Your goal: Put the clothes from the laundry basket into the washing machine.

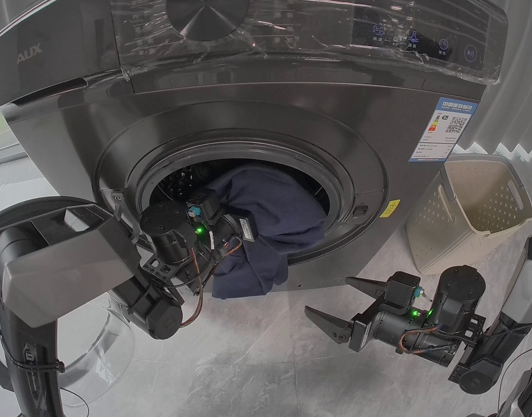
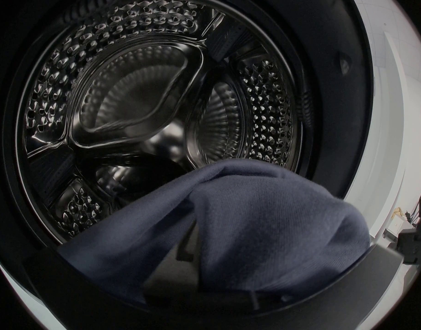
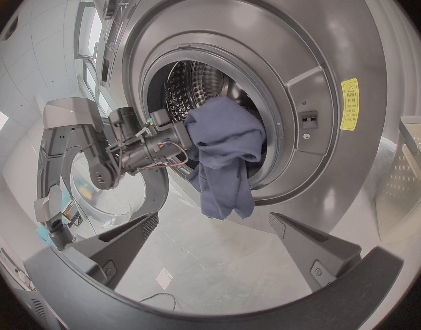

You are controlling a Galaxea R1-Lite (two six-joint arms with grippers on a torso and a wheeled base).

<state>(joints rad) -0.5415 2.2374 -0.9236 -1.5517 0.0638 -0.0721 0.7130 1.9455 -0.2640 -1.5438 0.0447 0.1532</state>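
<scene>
1. Washing machine (image 1: 335, 117): a front loader with its door (image 1: 98, 343) swung open to the robot's left. The steel drum (image 2: 128, 83) is exposed.
2. Navy garment (image 1: 277, 215): it lies across the lower rim of the drum opening. Part of it is inside the drum and the rest hangs down the front panel outside.
3. Left gripper (image 1: 242, 227): it is at the edge of the opening with its forward end under the garment, cloth draped over it. Open or closed: nearly closed, gripping the cloth that covers it.
4. Right gripper (image 1: 326, 295): it is low in front of the machine, above the floor (image 1: 266, 366). Its fingers (image 1: 326, 321) are spread wide with nothing between them.
5. Relative to the right fingers, the garment's hanging end is ahead of the tips, roughly in line with the gap between them and not touching. The drum opening is ahead and higher.
6. Laundry basket (image 1: 486, 204): beige and perforated, it is on the floor just beside the machine and upright. It sits off to the robot's right of the right fingers, well apart from them.
7. A yellow sticker (image 1: 389, 208) and a latch slot (image 1: 361, 209) are on the front panel between the opening and the basket. Both are ahead of the right fingers and higher.
</scene>
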